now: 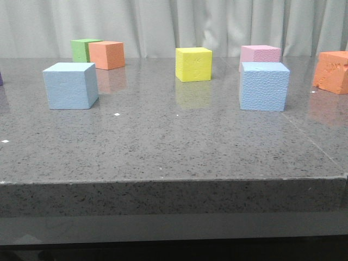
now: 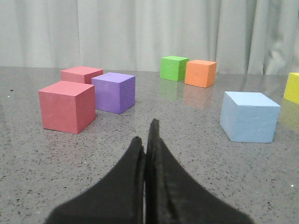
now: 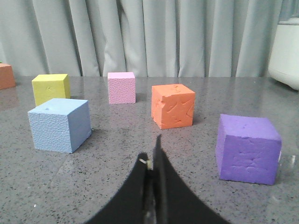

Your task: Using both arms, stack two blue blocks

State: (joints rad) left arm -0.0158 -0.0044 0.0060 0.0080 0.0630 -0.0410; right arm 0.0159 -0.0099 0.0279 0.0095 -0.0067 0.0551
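Two light blue blocks rest apart on the grey table. The smooth one (image 1: 70, 85) stands at the left, also in the left wrist view (image 2: 249, 116). The pebbly one (image 1: 264, 86) stands at the right, in front of a pink cube (image 1: 260, 54); the right wrist view shows it too (image 3: 59, 124). Neither arm appears in the front view. My left gripper (image 2: 148, 135) is shut and empty, low over the table, short of the smooth block. My right gripper (image 3: 153, 151) is shut too, holding nothing, short of the pebbly block.
A yellow cube (image 1: 193, 63) sits mid-table at the back, green (image 1: 85, 50) and orange (image 1: 107, 55) cubes back left, a carved orange cube (image 1: 331, 72) far right. Red (image 2: 66, 106), pink-red (image 2: 81, 74) and purple (image 2: 114, 92) cubes lie off to the left, another purple cube (image 3: 248, 148) to the right. The table's front edge (image 1: 174, 179) is near.
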